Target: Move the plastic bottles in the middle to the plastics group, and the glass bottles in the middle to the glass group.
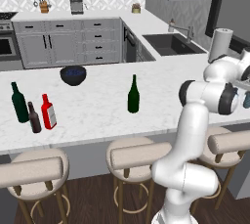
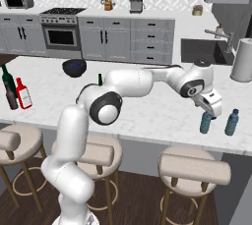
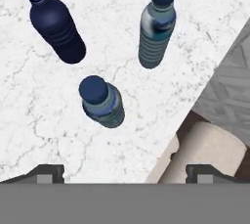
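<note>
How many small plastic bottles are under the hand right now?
3, all upright on the marble counter: a dark navy bottle, a pale teal bottle, and a pale blue bottle nearest the gripper.

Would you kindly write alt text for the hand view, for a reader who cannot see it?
Seen from above, three small capped plastic bottles stand apart on a white marble counter: a dark navy bottle, a pale teal ribbed bottle and a pale blue translucent bottle nearest the open gripper. A beige round stool seat shows beyond the counter edge.

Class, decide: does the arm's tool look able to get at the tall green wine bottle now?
Probably yes: the tool is open and empty, and the tall green wine bottle stands alone on bare marble counter.
</note>
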Tool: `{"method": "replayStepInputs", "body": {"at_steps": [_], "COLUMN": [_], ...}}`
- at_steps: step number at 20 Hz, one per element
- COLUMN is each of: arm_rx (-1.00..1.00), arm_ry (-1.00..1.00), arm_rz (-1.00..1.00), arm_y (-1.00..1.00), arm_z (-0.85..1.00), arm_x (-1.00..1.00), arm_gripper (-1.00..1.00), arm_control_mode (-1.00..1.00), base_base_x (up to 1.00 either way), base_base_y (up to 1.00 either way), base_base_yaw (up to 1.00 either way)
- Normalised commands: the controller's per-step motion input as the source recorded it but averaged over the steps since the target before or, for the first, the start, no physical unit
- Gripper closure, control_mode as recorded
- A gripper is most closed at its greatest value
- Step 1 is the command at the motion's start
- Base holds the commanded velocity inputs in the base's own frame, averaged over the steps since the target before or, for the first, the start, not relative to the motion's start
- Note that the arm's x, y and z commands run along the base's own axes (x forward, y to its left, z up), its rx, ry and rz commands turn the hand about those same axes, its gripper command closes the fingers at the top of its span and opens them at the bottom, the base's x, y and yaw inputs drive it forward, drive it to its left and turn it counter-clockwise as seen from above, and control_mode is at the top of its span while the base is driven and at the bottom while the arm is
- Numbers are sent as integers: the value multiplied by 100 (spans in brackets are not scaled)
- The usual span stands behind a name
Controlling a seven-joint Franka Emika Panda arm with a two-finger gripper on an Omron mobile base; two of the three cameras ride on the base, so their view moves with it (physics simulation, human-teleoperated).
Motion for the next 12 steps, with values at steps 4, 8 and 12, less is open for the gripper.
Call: {"method": "replayStepInputs", "body": {"at_steps": [4,8,12], "arm_rx": [-4,-10,-15], "arm_ry": [-4,0,8], "arm_rz": [19,49,54], "arm_y": [85,100,100], "arm_z": [0,0,10], "arm_x": [-78,-79,-60], "arm_gripper": [-100,-100,-100], "arm_control_mode": [-100,-100,-100], "base_base_x": [0,0,0], "base_base_y": [0,0,0], "base_base_yaw": [0,0,0]}}
